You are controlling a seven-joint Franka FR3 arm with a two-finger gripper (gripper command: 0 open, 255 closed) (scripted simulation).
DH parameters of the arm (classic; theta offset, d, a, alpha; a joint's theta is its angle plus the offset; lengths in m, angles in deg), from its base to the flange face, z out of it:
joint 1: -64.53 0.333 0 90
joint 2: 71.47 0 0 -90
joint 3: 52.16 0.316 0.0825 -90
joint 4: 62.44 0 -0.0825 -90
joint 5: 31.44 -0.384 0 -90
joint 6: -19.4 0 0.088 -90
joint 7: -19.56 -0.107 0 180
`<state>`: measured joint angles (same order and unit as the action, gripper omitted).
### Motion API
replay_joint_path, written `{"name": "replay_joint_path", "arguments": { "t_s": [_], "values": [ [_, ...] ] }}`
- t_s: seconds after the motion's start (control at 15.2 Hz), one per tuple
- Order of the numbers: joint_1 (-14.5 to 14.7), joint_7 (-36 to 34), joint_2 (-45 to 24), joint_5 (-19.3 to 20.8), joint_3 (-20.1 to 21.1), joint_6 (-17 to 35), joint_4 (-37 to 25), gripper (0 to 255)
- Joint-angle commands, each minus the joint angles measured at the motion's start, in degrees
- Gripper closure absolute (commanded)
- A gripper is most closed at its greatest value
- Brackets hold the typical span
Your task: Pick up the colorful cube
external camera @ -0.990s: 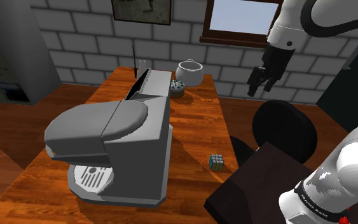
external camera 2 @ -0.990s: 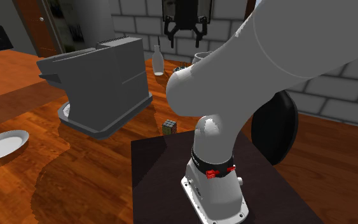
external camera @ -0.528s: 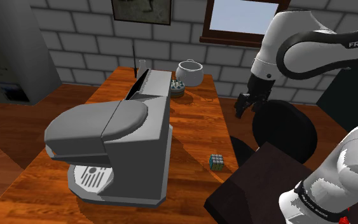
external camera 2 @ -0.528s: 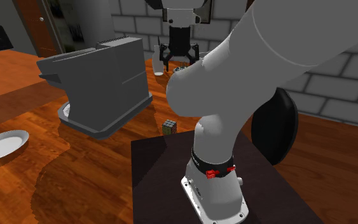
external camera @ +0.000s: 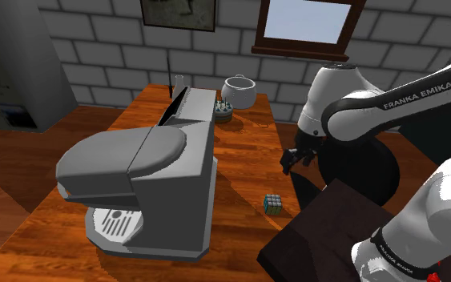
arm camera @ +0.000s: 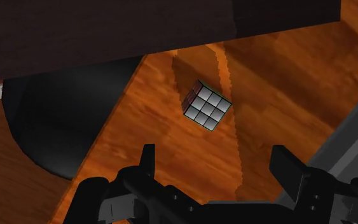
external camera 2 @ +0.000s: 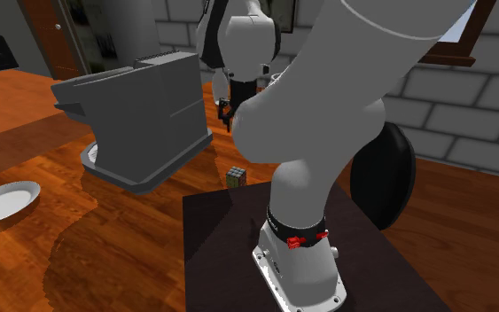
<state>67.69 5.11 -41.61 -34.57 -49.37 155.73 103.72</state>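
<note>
The colorful cube (external camera: 273, 204) is a small puzzle cube with coloured squares. It sits on the wooden table (external camera: 247, 156) near the edge that faces the stand. It also lies between the grey machine and the stand (external camera 2: 235, 177). My gripper (external camera: 290, 163) hangs open above the table, up and a little to the shoulder view's right of the cube. In the wrist view the cube (arm camera: 207, 105) lies ahead of the gripper (arm camera: 213, 156), clear of both fingers and untouched. My own arm partly hides the gripper (external camera 2: 228, 112) in the second exterior view.
A large grey coffee machine (external camera: 143, 176) fills the table's middle. A white pot (external camera: 238, 90), a small dish (external camera: 223, 110) and a bottle (external camera 2: 220, 84) stand at the far end. A white plate (external camera 2: 3, 199) lies apart. A black round chair (external camera: 360, 160) stands beside the dark stand (external camera: 320, 232).
The arm has swung down from near the window. The gripper has dropped and moved toward the shoulder view's left, closer to the table and the cube. The cube has not moved.
</note>
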Motion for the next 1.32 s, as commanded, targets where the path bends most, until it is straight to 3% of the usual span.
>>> {"name": "replay_joint_path", "arguments": {
  "t_s": [0.0,0.4,0.66,1.25],
  "values": [
    [0.5,-1.0,-4.6,-0.6,0.8,5.8,1.2,0],
    [1.2,-4.0,-22.2,-1.1,2.9,23.2,1.6,0],
    [1.4,-8.5,-35.4,2.5,3.3,34.0,-0.5,0],
    [4.7,-11.0,-47.6,5.5,-0.5,43.3,-3.3,0]
  ]
}}
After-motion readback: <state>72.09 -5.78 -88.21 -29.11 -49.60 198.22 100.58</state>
